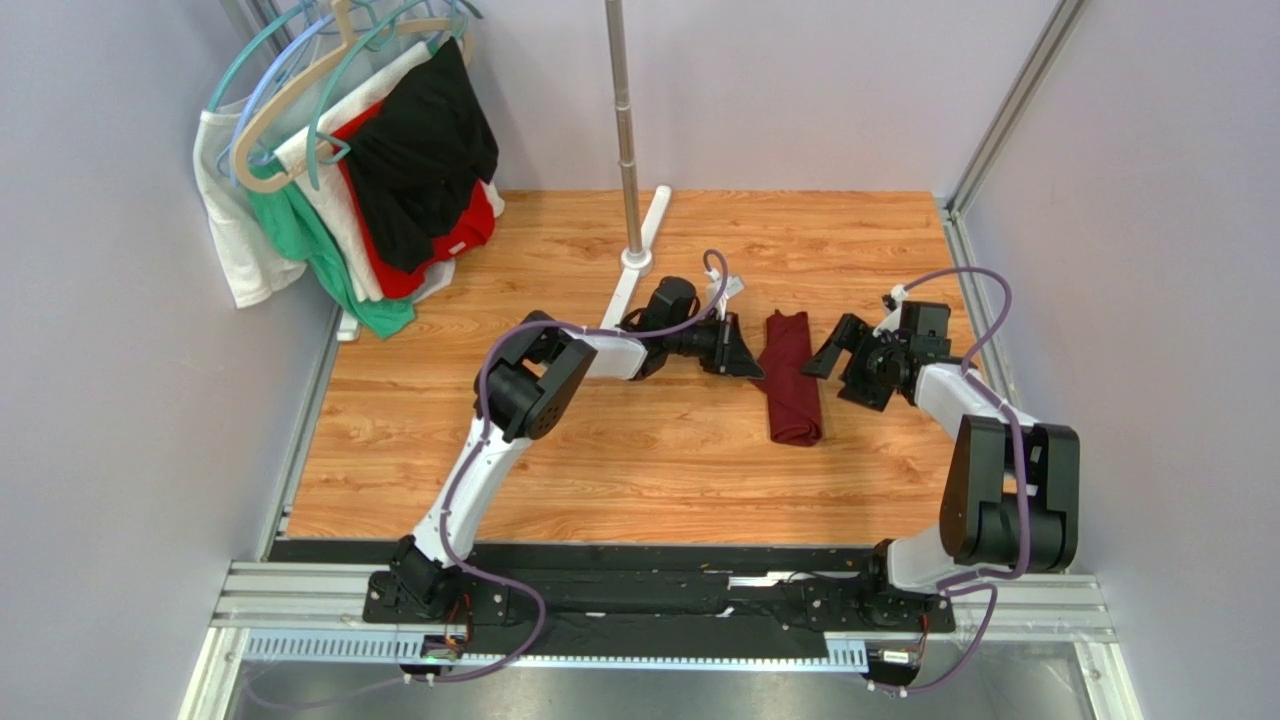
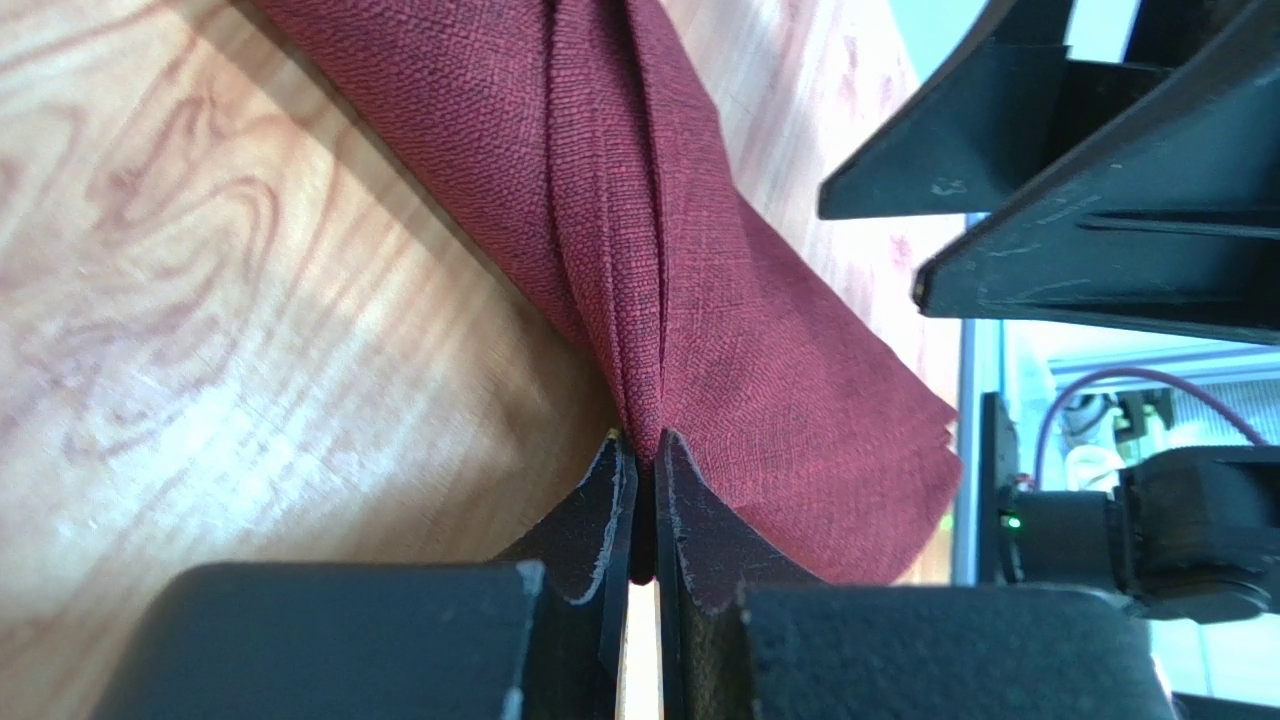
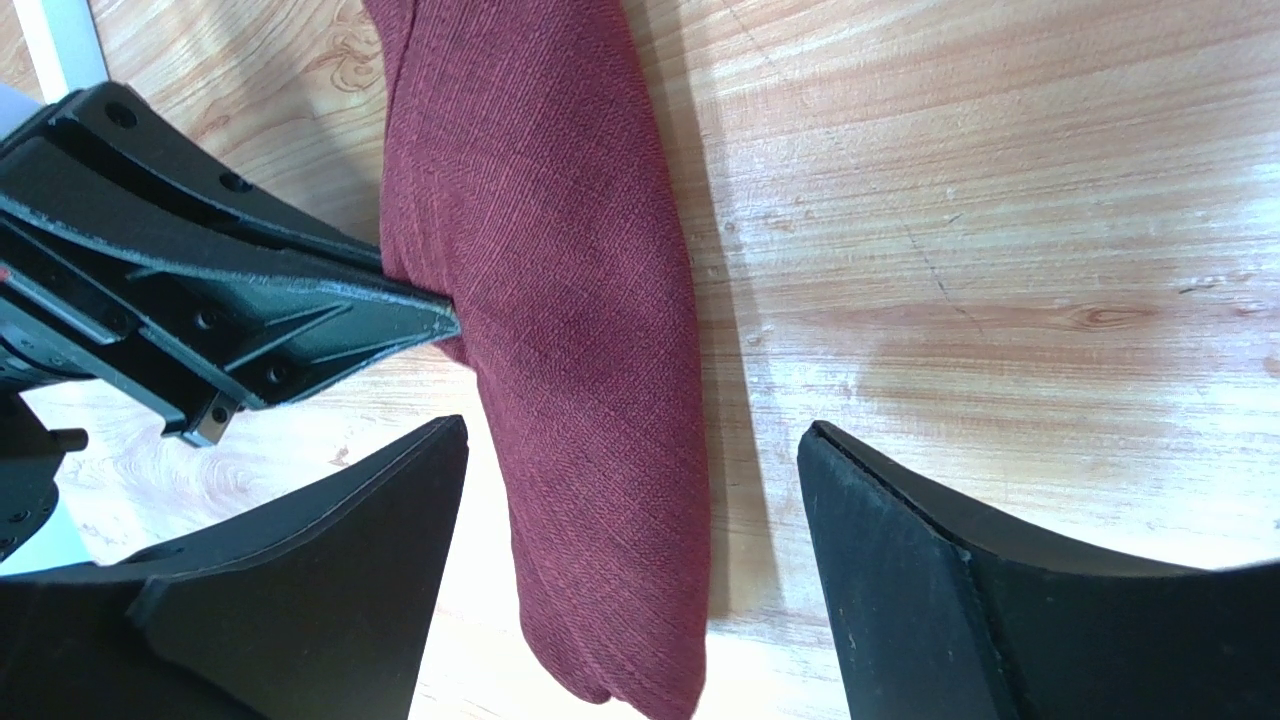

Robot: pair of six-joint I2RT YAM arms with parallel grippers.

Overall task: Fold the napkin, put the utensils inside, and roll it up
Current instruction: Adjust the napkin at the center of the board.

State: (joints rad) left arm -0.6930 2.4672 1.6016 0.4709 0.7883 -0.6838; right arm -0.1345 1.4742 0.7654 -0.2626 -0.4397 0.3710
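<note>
– Maroon napkin [image 1: 790, 386], where did it lie?
– Folded into a narrow strip on your tabletop [image 1: 631, 465], between both hands. Your left hand [image 2: 643, 450] was clamped on a pinch of its edge; your right hand [image 3: 631, 450] stood wide apart, just to the right of it.

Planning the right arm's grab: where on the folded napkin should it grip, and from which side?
Probably across the napkin's narrow width, from its right side: it lies as a long bundle, the left gripper pinches its opposite edge, and the open right gripper faces it.
</note>
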